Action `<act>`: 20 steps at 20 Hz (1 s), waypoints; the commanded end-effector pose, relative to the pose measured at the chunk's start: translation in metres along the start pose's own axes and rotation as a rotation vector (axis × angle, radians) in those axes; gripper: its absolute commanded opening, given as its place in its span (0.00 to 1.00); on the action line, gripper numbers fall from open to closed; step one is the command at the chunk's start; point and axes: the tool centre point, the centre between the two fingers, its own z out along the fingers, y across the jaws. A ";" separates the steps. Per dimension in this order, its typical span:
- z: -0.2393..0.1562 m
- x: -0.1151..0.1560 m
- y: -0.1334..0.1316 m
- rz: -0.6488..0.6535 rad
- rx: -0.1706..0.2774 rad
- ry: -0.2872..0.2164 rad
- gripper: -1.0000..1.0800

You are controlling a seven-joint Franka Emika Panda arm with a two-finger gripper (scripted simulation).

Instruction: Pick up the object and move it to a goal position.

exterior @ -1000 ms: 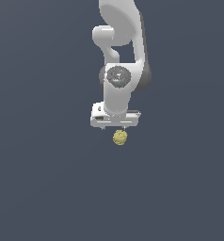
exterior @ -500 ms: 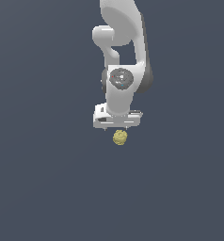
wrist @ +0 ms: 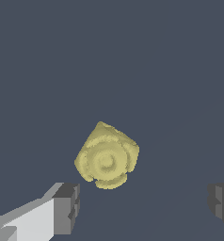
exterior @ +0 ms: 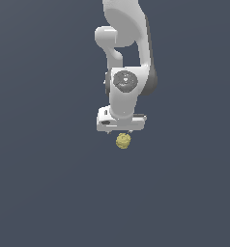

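The object (exterior: 122, 141) is a small dull-yellow, bumpy, roughly round ball on the dark grey surface. It lies right under the white hand of my gripper (exterior: 121, 131), which hangs straight down over it. In the wrist view the object (wrist: 107, 156) sits between and just beyond the two dark fingertips (wrist: 67, 206), closer to that one than to the other at the picture's far edge. My gripper (wrist: 144, 203) is open wide, with its pads apart from the ball.
A plain dark grey surface (exterior: 49, 193) runs all around the ball. The white arm (exterior: 129, 53) rises above the hand to the exterior view's top edge.
The hand has sunk very slightly toward the ball. The ball has not moved, and the fingers stay apart.
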 end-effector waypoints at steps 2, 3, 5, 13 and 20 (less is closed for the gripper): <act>0.003 0.000 -0.002 0.037 0.003 0.006 0.96; 0.004 0.000 -0.003 0.051 0.004 0.008 0.96; 0.006 0.000 -0.005 0.083 0.006 0.014 0.96; 0.020 0.000 -0.014 0.268 0.022 0.043 0.96; 0.031 -0.001 -0.021 0.432 0.037 0.068 0.96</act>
